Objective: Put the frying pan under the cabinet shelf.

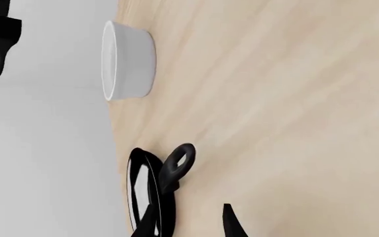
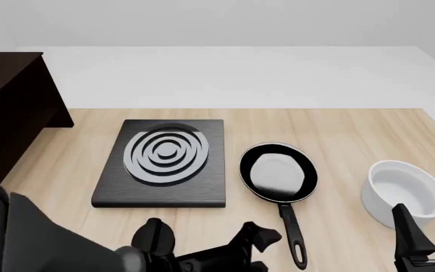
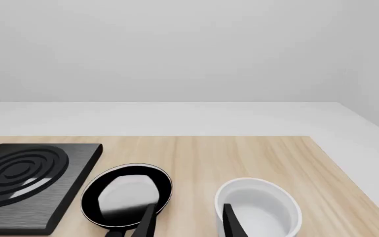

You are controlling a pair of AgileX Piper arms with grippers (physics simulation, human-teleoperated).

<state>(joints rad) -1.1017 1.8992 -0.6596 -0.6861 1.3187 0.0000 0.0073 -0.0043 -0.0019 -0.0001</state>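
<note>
The frying pan (image 2: 278,173) sits flat on the table to the right of the stove, its long handle (image 2: 293,232) pointing toward the near edge. It also shows in the wrist views as the pan (image 1: 143,192) and the pan (image 3: 127,192). My left gripper (image 2: 263,246) is low near the front edge, just left of the handle's loop end (image 1: 179,160). This left gripper (image 1: 189,224) is open and holds nothing. The right gripper (image 2: 431,224) hangs open on the near side of the white bowl; it appears as the right gripper (image 3: 188,222). The dark cabinet shelf (image 2: 6,107) stands at the far left.
A black square stove (image 2: 165,164) with grey rings lies between the cabinet and the pan, seen too as the stove (image 3: 25,173). A white bowl (image 2: 402,192) stands right of the pan, near the table's right edge; bowl (image 1: 127,61), bowl (image 3: 258,207).
</note>
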